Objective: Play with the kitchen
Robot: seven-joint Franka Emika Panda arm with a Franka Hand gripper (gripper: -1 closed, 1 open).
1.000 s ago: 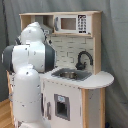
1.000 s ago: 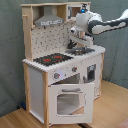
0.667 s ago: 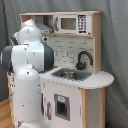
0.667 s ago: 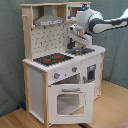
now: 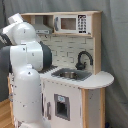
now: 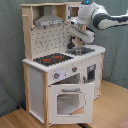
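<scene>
the claw (image 6: 75,41) hangs just above the kitchen's (image 6: 60,75) sink. the arm hides the hob in the first exterior view. i cannot tell whether the claw is clenched.

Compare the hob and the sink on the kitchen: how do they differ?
The hob is a flat black panel with red rings; the sink is a recessed grey basin. In the second exterior view the hob lies on the second exterior view's left and the sink to its right, under the arm. The black faucet stands by the sink, not the hob. Both sit in the same countertop.
</scene>
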